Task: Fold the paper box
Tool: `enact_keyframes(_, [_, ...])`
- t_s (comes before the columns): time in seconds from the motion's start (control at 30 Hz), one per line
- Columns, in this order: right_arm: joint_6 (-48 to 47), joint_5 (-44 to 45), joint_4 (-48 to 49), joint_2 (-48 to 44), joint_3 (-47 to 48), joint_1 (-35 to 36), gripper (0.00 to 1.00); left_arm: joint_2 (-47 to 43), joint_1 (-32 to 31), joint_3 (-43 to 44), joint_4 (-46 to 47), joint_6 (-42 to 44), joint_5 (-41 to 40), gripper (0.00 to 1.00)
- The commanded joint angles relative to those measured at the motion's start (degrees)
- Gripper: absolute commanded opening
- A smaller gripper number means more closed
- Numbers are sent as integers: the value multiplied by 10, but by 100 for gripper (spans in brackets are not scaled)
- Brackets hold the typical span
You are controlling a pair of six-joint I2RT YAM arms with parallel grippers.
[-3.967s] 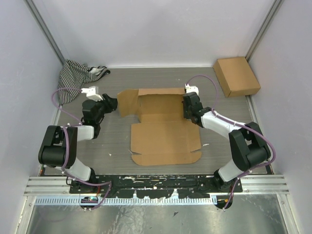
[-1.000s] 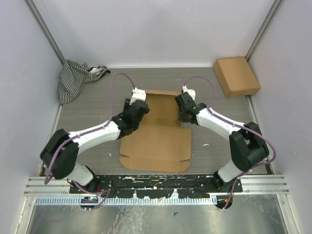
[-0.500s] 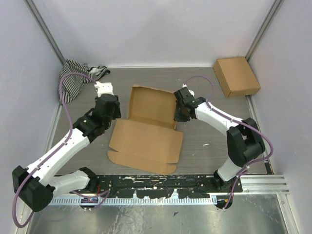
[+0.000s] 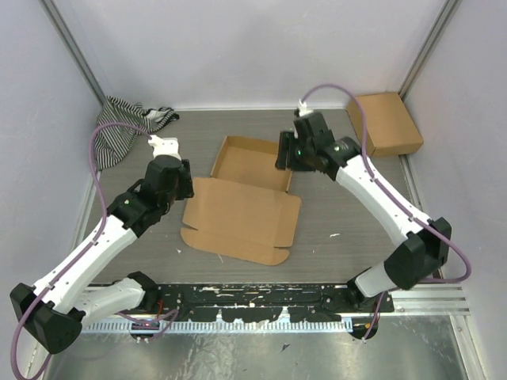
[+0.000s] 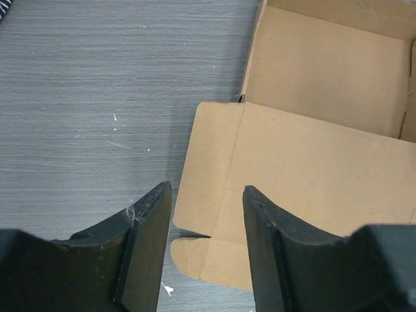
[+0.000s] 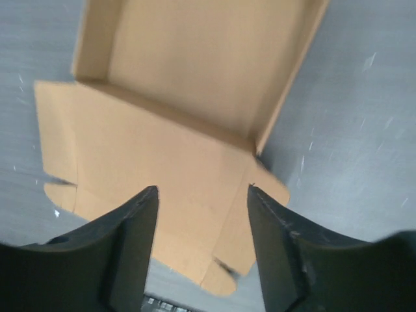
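The paper box (image 4: 252, 164) lies mid-table as a shallow brown tray with raised walls. Its wide lid panel (image 4: 242, 218) lies flat toward the near edge, with small tabs at the corners. My left gripper (image 4: 181, 184) hovers open just left of the lid's left edge. In the left wrist view that gripper (image 5: 207, 188) looks down on the lid's corner (image 5: 214, 195) with nothing between its fingers. My right gripper (image 4: 283, 158) is raised above the tray's right wall, open and empty. The right wrist view shows that gripper (image 6: 201, 190) high over the paper box (image 6: 188, 84).
A smaller plain brown box (image 4: 384, 123) sits at the back right corner. A striped cloth (image 4: 127, 123) is bunched at the back left. Grey walls enclose three sides, and a metal rail (image 4: 253, 301) runs along the near edge.
The right gripper opened, let go of the box's right wall and lifted up and back. The box turned slightly and settled on the table. The left gripper stayed open beside it.
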Motion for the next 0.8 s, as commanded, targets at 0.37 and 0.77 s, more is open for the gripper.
enact_keyframes(0.37, [-385,18,142,417,401,-19,74,-51,4,-76,42,-13,21,53])
enact_keyframes(0.77, [-462,-27,143,516,488,-32,78,-42,4,-115,74,-20,37,50])
